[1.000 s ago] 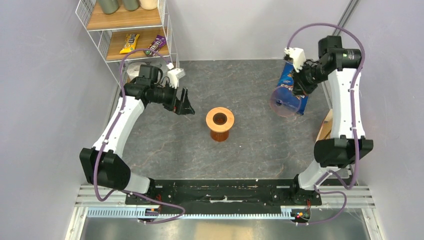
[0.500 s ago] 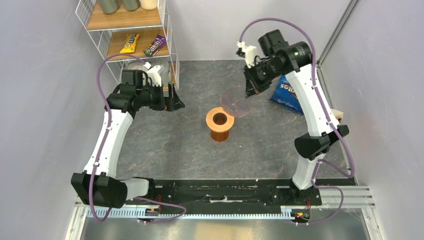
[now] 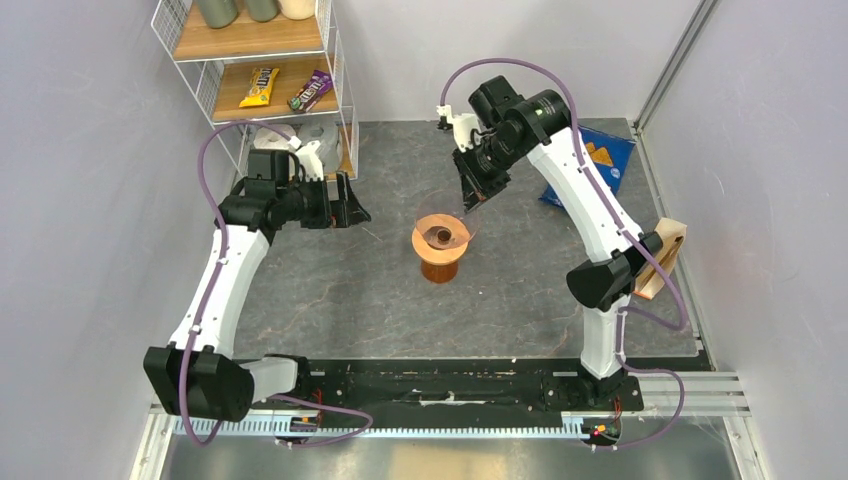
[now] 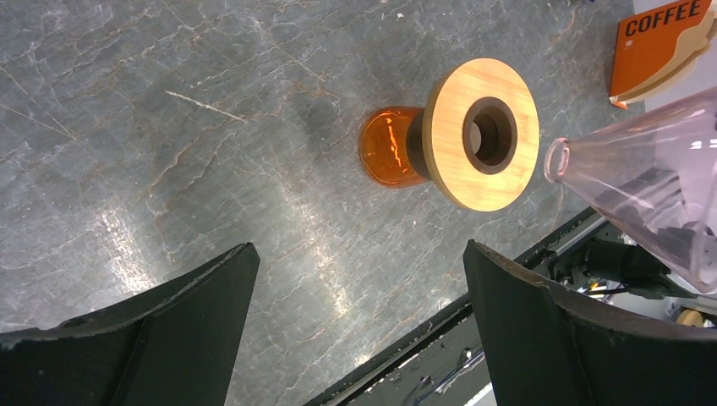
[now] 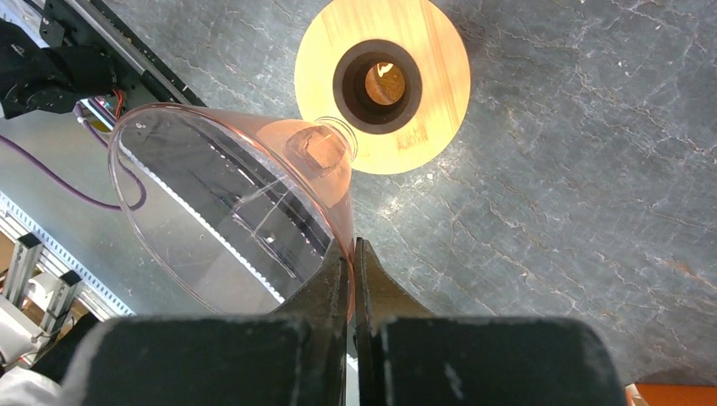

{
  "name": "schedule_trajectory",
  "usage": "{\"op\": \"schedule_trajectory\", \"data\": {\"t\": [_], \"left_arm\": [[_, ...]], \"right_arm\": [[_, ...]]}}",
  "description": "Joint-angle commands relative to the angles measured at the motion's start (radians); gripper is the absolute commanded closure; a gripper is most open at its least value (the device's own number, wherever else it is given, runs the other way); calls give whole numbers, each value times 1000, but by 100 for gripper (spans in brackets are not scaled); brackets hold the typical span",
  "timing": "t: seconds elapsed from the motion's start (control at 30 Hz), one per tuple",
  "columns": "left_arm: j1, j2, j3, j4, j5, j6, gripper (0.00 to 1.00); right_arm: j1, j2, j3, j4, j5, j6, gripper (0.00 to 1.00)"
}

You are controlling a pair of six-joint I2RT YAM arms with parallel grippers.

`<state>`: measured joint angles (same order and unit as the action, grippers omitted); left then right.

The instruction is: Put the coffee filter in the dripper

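The dripper's orange-brown hourglass base [image 3: 440, 262] stands mid-table with its wooden ring and dark centre hole facing up; it also shows in the left wrist view [image 4: 473, 182] and the right wrist view [image 5: 435, 85]. My right gripper [image 3: 470, 198] is shut on the wall of the dripper's clear cone [image 5: 220, 194] and holds it tilted, its narrow tip just over the ring beside the hole. My left gripper [image 3: 350, 208] is open and empty, left of the base. Light-brown filter paper [image 3: 668, 240] shows at an orange COFFEE box [image 4: 655, 51] by the right wall.
A blue crisp bag [image 3: 598, 160] lies at the back right. A wire shelf [image 3: 255, 75] with snack bars and jars stands at the back left, close behind my left arm. Walls close in on both sides.
My right arm has swung left from beside the blue bag, carrying the clear cone to just above the base's ring. My left gripper has barely moved.
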<state>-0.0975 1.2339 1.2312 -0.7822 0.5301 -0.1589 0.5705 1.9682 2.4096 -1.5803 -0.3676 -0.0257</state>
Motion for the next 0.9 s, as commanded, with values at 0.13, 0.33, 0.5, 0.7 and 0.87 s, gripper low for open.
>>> {"op": "schedule_trajectory", "data": {"t": [0.13, 0.33, 0.5, 0.7, 0.87], "left_arm": [[4, -62, -24, 67, -8, -57, 1], [4, -77, -30, 61, -25, -37, 1], [3, -84, -36, 63, -25, -36, 1], [4, -92, -41, 63, -28, -33, 1], [4, -88, -45, 63, -25, -28, 1]], "right_arm": [[3, 74, 110, -130, -13, 19, 100], [0, 105, 100, -129, -16, 6, 100], [-23, 129, 99, -129, -21, 6, 100], [-46, 141, 97, -125, -39, 8, 100], [-47, 154, 96, -125, -64, 9, 100]]}}
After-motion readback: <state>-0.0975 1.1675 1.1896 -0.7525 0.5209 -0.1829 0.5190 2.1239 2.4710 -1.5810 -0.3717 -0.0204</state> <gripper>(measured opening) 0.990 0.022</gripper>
